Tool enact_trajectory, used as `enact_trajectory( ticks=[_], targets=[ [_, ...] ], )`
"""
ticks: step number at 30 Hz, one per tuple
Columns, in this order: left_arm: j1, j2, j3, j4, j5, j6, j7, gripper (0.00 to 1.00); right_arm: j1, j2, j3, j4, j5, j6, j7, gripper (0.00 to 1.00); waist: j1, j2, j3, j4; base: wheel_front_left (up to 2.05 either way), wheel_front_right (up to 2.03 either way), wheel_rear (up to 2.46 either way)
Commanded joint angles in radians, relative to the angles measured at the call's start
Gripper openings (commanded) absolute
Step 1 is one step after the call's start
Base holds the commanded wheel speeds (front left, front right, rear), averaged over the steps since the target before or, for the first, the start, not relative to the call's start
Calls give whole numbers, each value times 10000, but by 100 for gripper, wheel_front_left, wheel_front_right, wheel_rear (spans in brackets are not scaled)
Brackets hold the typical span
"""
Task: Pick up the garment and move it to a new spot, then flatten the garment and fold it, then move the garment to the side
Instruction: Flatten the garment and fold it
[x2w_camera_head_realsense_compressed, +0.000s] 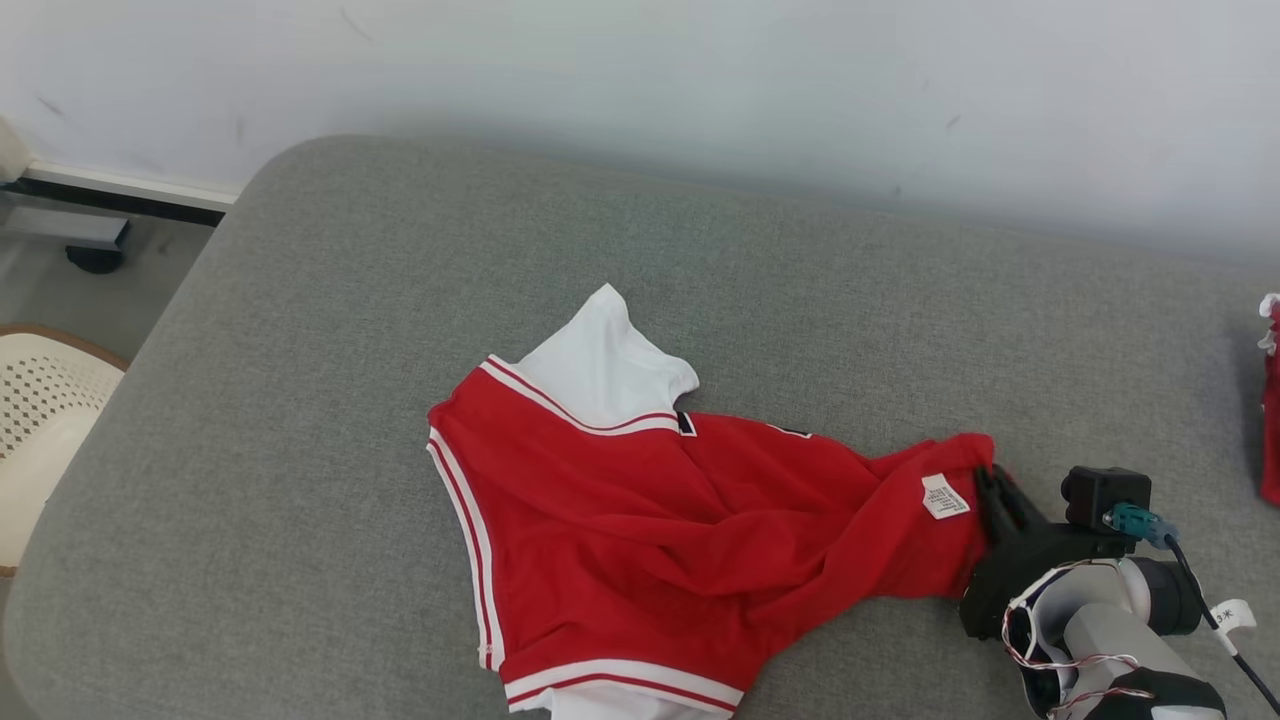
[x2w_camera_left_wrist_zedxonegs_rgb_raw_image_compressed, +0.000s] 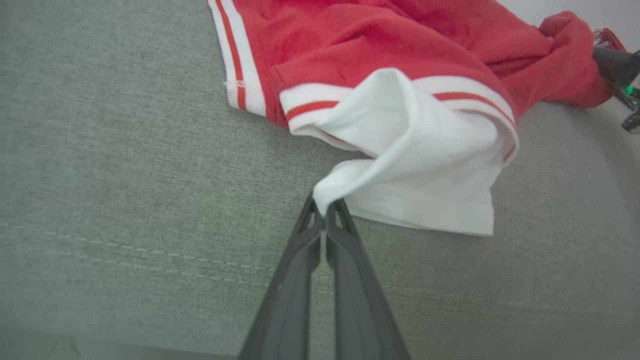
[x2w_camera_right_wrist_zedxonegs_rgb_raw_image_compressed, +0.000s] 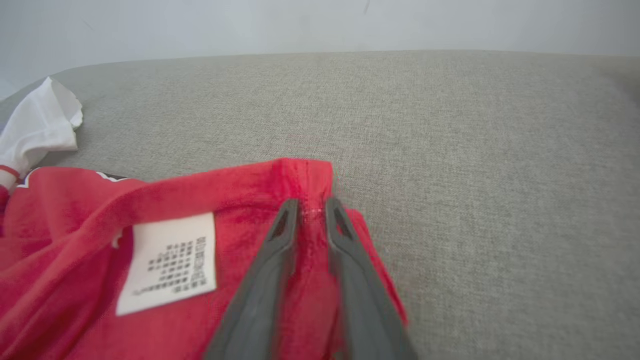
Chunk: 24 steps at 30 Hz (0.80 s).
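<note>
- left gripper (x2w_camera_left_wrist_zedxonegs_rgb_raw_image_compressed: 325, 206): fingers pressed tight together, pinching the tip of the shirt's white sleeve (x2w_camera_left_wrist_zedxonegs_rgb_raw_image_compressed: 425, 165), near the cushion's front edge.
- right gripper (x2w_camera_right_wrist_zedxonegs_rgb_raw_image_compressed: 312, 212): fingers a little apart w/ the red hem corner between them, just beside the white label (x2w_camera_right_wrist_zedxonegs_rgb_raw_image_compressed: 170, 260). Can't tell if they're biting the cloth or only straddling it. It sits toward the cushion's right side.
- shirt (x2w_camera_head_realsense_compressed: 620, 540): red w/ white sleeves & striped trim, lying rumpled across the middle-front of the grey cushion (x2w_camera_head_realsense_compressed: 330, 300). Folds run toward the right gripper, and the other white sleeve pokes toward the cushion's back.
- Handling, imo: light, thin, floppy knit w/ no stiffness, so it'll prob. sag & bunch wherever unsupported. Not fragile, but a tiny pinch like the left one could slip off under a hard pull.
- Where to grab: hem corners or shoulder seams, where the cloth is doubled. Two points well apart should let it hang flat for spreading.
- Another red item (x2w_camera_head_realsense_compressed: 1270, 400) lies at the cushion's far right edge, well apart from the shirt.
</note>
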<state>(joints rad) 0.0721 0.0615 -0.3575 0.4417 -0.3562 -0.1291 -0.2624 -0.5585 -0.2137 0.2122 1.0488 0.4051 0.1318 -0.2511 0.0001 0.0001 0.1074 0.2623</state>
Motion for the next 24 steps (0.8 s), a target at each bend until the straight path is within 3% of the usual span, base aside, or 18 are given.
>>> enact_trajectory(
  ticks=[1,5,14,20,24],
  targets=[
    [3,-78,-15,-20,-64,-3,-21,0,-71,-31,100,141,112,-21,-85,0,-1,-1,-76,0,0,0,0],
    [74,-91,45,-100,-132,9,-21,0,26,-83,221,47,225,-21,-143,0,-1,-1,-236,-105,0,0,0],
    [114,-77,380,-1117,-1175,-5,-6,0,939,-359,150,-1675,426,-21,-133,0,-1,-1,-579,-402,0,0,0],
    [-1690,687,657,-2481,-1861,-14,862,0,628,-696,518,-2743,1102,-21,-130,0,-1,-1,-443,-636,0,0,0],
    [-3687,1244,909,-3165,-2954,-16,2031,0,-380,-942,918,-3395,1617,-21,372,0,-1,-1,-43,-901,0,0,0]
  ],
)
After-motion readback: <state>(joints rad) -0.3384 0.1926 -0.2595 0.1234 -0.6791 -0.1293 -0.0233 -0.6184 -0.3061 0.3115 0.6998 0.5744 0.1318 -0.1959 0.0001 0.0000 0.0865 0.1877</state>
